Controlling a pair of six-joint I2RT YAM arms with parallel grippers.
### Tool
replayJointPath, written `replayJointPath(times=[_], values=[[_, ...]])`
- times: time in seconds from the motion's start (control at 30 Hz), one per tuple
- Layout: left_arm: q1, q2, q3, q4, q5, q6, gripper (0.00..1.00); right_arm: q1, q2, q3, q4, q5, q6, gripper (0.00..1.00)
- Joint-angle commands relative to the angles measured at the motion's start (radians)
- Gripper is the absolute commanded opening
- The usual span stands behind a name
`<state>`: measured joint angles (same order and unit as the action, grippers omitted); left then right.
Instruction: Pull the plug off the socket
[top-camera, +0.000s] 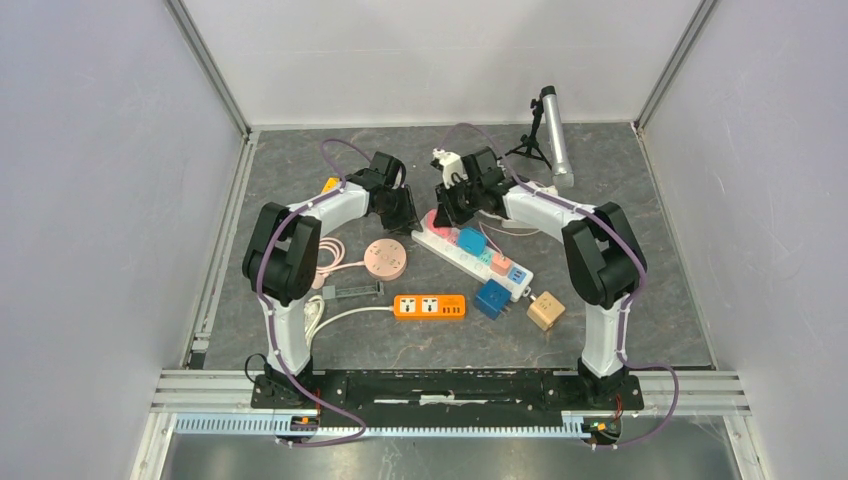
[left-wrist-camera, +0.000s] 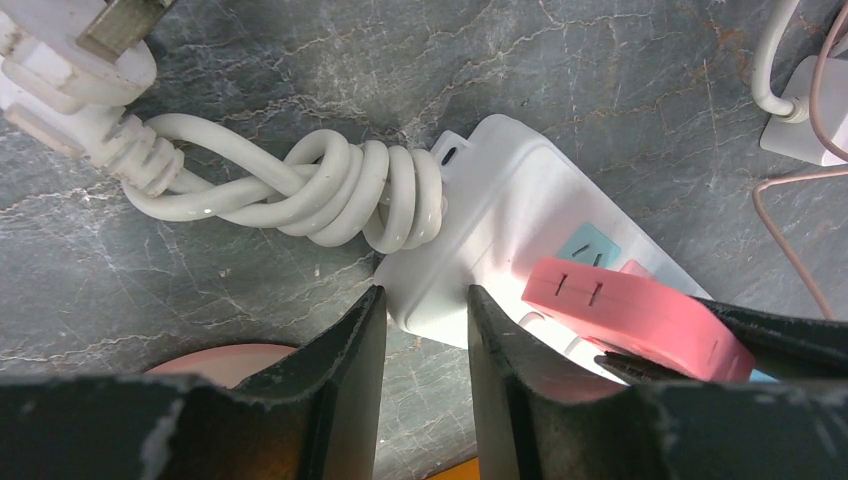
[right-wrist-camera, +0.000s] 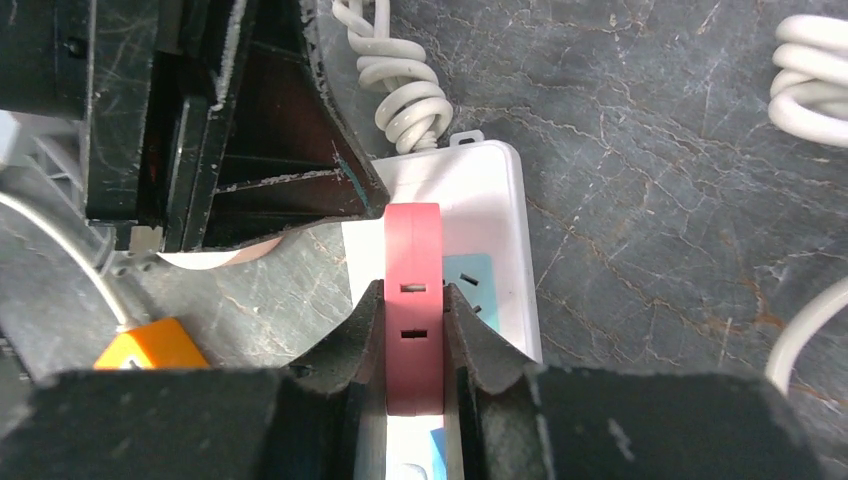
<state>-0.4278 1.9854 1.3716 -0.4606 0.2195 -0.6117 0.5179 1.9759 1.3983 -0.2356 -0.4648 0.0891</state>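
A white power strip (top-camera: 478, 257) lies slanted mid-table with several coloured plugs in it. My right gripper (right-wrist-camera: 413, 300) is shut on the pink plug (right-wrist-camera: 412, 240) at the strip's far end, its fingers on the two flat sides. The plug also shows in the left wrist view (left-wrist-camera: 630, 312), sitting over the strip; its prongs are hidden. My left gripper (left-wrist-camera: 425, 320) is part open over the end corner of the strip (left-wrist-camera: 500, 200), next to the coiled white cord (left-wrist-camera: 340, 190). In the top view the left gripper (top-camera: 405, 212) and right gripper (top-camera: 450, 207) meet at that end.
A round pink socket (top-camera: 386, 257), an orange strip (top-camera: 429, 306), a blue adapter (top-camera: 492, 299) and a tan cube (top-camera: 545, 310) lie nearer me. A small tripod with a silver tube (top-camera: 553, 135) stands at the back right. The cord's white plug (left-wrist-camera: 75, 60) lies loose.
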Motion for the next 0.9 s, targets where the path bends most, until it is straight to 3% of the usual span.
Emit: replayJointPath(times=[0.0,0.37,0.7,0.8,0.87], values=[[-0.032,0.087,-0.048,-0.108,-0.042,0.013,0.41,0.052,-0.053,0.066,0.041,0.085,-0.078,0.00],[-0.032,0.081,-0.064,-0.108,-0.052,0.013,0.40,-0.018,-0.150,0.051,0.172,-0.020,0.072,0.00],[-0.030,0.005,0.019,-0.128,-0.033,0.038,0.41,-0.022,-0.321,-0.046,0.330,0.197,0.085,0.00],[-0.027,-0.071,0.079,-0.133,-0.034,0.044,0.46,-0.024,-0.303,-0.037,0.325,0.193,0.096,0.00],[-0.026,-0.123,0.121,-0.167,-0.113,0.038,0.52,-0.025,-0.281,-0.017,0.321,0.168,0.111,0.00]])
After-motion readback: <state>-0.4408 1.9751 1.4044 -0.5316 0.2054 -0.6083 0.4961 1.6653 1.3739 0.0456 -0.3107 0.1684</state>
